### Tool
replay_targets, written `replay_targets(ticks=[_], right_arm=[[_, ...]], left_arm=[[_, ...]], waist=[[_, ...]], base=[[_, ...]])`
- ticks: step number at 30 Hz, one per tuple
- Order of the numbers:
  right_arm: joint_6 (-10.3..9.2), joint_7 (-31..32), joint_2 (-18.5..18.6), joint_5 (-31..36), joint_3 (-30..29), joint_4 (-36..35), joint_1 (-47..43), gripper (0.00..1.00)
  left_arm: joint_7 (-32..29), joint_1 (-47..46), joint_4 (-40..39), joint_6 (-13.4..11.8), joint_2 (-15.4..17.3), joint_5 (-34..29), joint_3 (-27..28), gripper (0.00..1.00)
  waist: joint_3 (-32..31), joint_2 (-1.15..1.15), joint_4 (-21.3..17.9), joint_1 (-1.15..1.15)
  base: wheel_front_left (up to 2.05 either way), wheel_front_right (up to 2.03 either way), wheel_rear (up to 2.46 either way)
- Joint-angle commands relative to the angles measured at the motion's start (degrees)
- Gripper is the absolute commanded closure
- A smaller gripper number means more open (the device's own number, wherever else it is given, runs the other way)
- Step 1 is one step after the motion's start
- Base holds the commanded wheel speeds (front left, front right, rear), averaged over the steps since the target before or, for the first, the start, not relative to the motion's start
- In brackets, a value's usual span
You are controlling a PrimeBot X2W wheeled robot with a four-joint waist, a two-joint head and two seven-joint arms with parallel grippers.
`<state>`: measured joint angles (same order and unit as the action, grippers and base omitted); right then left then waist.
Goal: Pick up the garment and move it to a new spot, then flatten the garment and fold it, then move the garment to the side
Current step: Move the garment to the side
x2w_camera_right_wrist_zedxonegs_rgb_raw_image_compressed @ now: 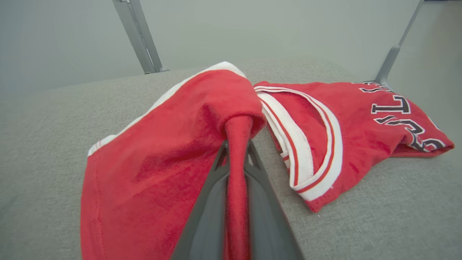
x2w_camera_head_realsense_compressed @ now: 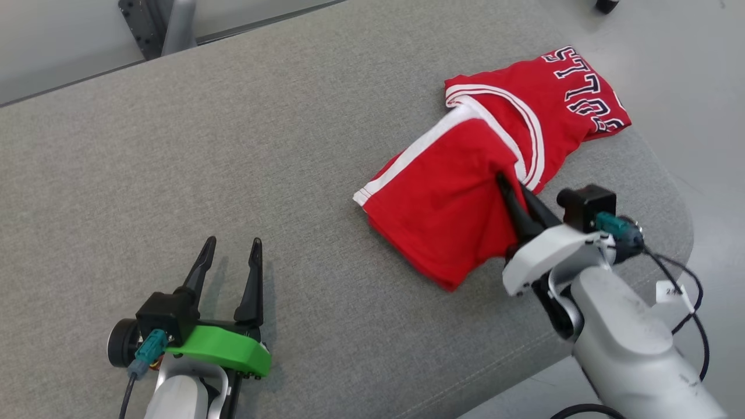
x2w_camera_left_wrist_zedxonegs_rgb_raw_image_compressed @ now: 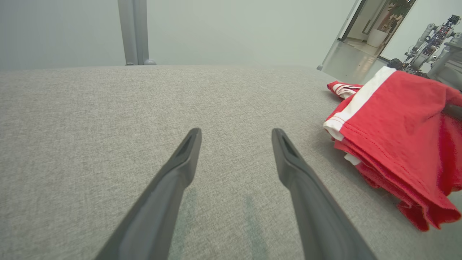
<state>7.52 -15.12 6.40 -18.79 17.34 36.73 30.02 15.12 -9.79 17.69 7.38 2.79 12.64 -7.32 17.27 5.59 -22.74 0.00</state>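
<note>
Two dark right fingers (x2w_camera_head_realsense_compressed: 525, 210) are clamped tight on a fold of the red garment (x2w_camera_head_realsense_compressed: 448, 203). The cloth rises to a peak at their tips, and the rest lies crumpled on the grey tabletop (x2w_camera_head_realsense_compressed: 233, 145), its lettered end beyond and to the right of those tips. Both left fingers (x2w_camera_head_realsense_compressed: 254, 282) stand spread apart with nothing between them, over bare tabletop, the garment well off to their right.

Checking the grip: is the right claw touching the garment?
Touching. The right wrist view shows the right claw shut on a pinched fold of the red garment.
</note>
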Motion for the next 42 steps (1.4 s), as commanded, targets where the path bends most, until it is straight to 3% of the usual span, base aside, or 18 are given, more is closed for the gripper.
replay_targets(ticks=[1,7,15,16,17,21,26,31,38,42], right_arm=[[-0.08,0.07,1.25,0.83,0.14,0.14,2.03,1.0],[-0.08,0.07,7.78,2.76,-3.55,4.82,10.24,1.0],[-0.1,0.0,14.84,11.9,-19.52,13.35,14.19,1.0],[-0.1,0.0,15.36,13.64,-21.81,14.26,13.92,0.83],[-0.1,0.0,15.54,15.52,-24.11,15.12,13.6,0.0],[-0.09,0.0,13.38,21.89,-32.22,14.31,12.25,0.0],[-0.09,0.0,8.87,25.44,-34.19,8.6,10.07,0.0],[-0.09,0.0,3.21,22.09,-26.8,-1.3,5.15,0.0],[-0.1,0.0,0.52,14.82,-13.5,-12.39,-2.84,0.0],[-0.1,0.0,-0.97,13.16,-11.62,-15.59,-6.69,0.0]], left_arm=[[-0.02,-0.91,0.17,0.21,0.24,-0.63,0.2,0.0],[-0.02,-2.44,-0.17,0.21,0.24,-1.87,0.15,0.0],[-0.02,-2.88,-0.19,0.22,0.43,-2.82,0.47,0.0],[-0.02,-2.86,-0.17,0.22,0.5,-2.88,0.44,0.0],[-0.02,-2.84,-0.14,0.22,0.56,-2.93,0.46,0.0],[-0.02,-2.76,0.05,0.22,0.65,-2.91,0.76,0.0],[-0.02,-2.21,0.09,0.22,0.56,-2.71,1.41,0.0],[-0.02,-0.79,0.05,0.22,0.36,-2.2,2.4,0.0],[-0.03,0.94,-0.18,0.23,0.21,-1.51,3.73,0.0],[-0.02,2.16,-0.3,0.23,0.21,-0.91,4.84,0.0]], waist=[[2.69,0.0,2.68,0.0],[4.95,0.0,6.52,0.0],[6.67,0.0,9.8,0.0],[6.8,0.0,10.02,0.0],[6.85,0.0,10.16,0.0],[6.5,0.0,10.57,0.0],[4.8,0.0,10.73,0.0],[1.95,0.0,11.29,0.0],[-1.3,0.0,13.83,0.0],[-2.78,0.0,15.85,0.0]], base=[[0.0,0.0,0.0],[0.0,0.0,0.0],[0.0,0.0,0.0],[0.0,0.0,0.0],[0.0,0.0,0.0],[0.0,0.0,0.0],[0.0,0.0,0.0],[0.0,0.0,0.0],[0.0,0.0,0.0],[0.0,0.0,0.0]])
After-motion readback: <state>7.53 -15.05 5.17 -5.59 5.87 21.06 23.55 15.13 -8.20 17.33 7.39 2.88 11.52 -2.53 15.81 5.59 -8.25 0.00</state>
